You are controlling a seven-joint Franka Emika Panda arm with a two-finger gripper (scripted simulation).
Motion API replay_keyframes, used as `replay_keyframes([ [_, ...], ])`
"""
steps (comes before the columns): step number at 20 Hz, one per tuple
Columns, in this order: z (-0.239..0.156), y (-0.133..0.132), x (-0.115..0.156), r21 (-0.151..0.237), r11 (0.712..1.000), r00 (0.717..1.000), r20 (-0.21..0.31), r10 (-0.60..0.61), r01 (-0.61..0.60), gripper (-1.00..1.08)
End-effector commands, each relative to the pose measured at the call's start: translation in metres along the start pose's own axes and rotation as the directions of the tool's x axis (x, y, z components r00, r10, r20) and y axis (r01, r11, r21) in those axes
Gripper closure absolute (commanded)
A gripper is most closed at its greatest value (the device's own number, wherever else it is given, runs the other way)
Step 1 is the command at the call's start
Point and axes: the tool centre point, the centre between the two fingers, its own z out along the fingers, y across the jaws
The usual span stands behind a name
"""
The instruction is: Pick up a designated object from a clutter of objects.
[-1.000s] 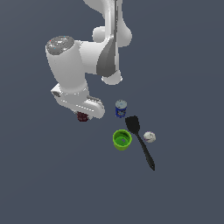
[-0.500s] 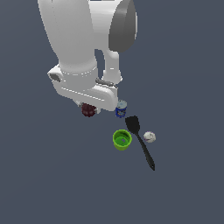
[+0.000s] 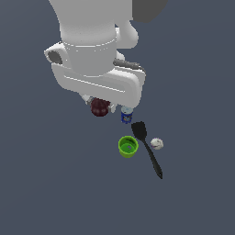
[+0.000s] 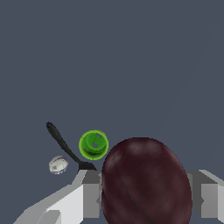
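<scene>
Dark red lump [image 3: 99,108] sits right under the arm's hand in the exterior view; fingers mostly hidden by the wrist, so grip can't be read there. Blue can [image 3: 126,114] just beside it, green cup [image 3: 128,147], spatula [image 3: 148,148] & white ball [image 3: 157,143] further off.

Wrist view: lump [image 4: 146,181] fills the gap btw both fingers [image 4: 90,200], gripper [image 4: 148,197] clamped on it. Cup [image 4: 93,145], spatula [image 4: 65,148], ball [image 4: 58,165] lie well beyond the fingertips. Step looks like lift w/ object in hand; next: raise straight, hold grip firm.

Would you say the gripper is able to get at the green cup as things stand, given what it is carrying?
Probably not yet: the gripper is shut on the dark red lump, though the green cup stands uncovered.
</scene>
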Motion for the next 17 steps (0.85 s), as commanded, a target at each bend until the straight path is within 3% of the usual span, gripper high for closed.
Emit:
replay_keyframes([
  [1, -0.013, -0.008, 0.004, 0.000, 1.000, 1.000, 0.000, 0.001, -0.001, 1.08],
  [17, -0.042, -0.026, 0.014, 0.001, 1.000, 1.000, 0.000, 0.000, 0.000, 1.08],
])
